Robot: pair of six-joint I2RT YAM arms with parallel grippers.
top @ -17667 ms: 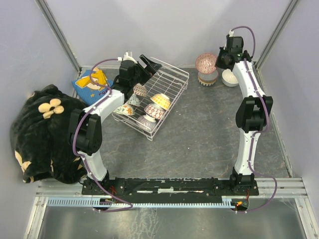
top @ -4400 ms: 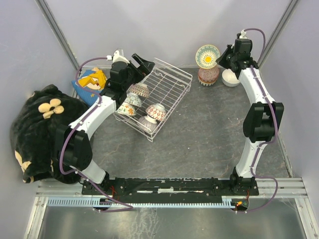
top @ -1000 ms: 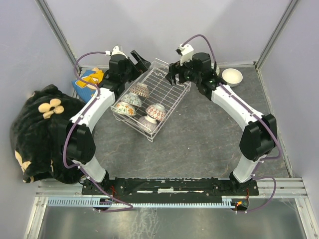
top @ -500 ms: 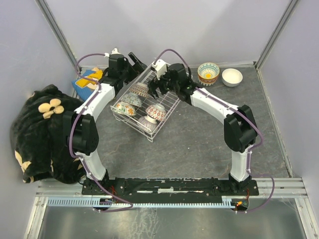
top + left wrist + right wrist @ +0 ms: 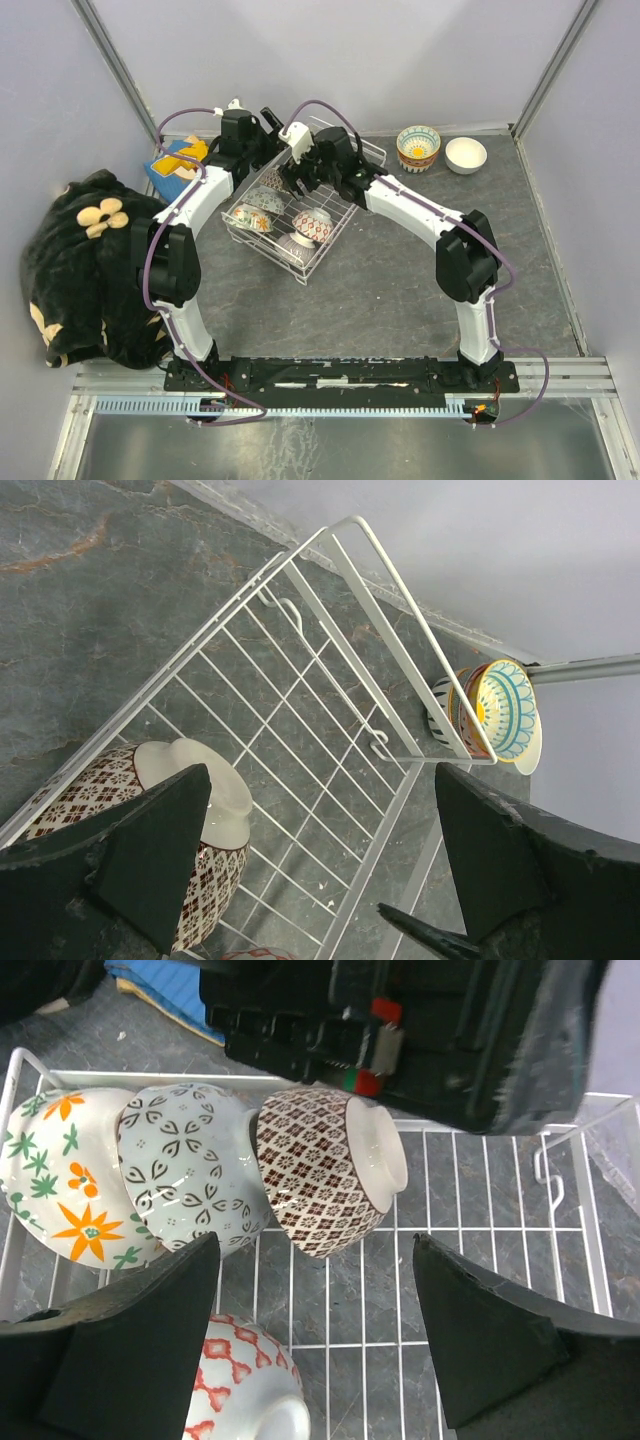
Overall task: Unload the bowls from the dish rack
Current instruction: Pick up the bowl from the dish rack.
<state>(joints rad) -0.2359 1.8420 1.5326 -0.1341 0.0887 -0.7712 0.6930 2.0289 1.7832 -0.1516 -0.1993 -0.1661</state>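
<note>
The white wire dish rack (image 5: 327, 245) lies at the back left and holds several bowls. My right gripper (image 5: 298, 180) hovers open over them, nothing between its fingers. In the right wrist view, the right gripper (image 5: 315, 1245) straddles a brown-patterned bowl (image 5: 330, 1165) lying on its side, next to a grey leaf-print bowl (image 5: 185, 1165) and an orange-flower bowl (image 5: 60, 1175); a red-patterned bowl (image 5: 245, 1380) sits nearer. My left gripper (image 5: 270, 128) stands open at the rack's far corner. In its wrist view, the left gripper (image 5: 320, 810) has the brown bowl (image 5: 150, 810) by its left finger.
A stack of bowls (image 5: 418, 147) and a plain white bowl (image 5: 466, 154) stand at the back right; the stack (image 5: 495, 705) also shows beyond the rack's rim (image 5: 400, 610). A black plush toy (image 5: 85, 265) and a blue-yellow item (image 5: 180, 160) lie left.
My right arm has swung left from the back-right bowl stack to above the bowls in the rack, gripper empty and open. The left arm has barely moved.
</note>
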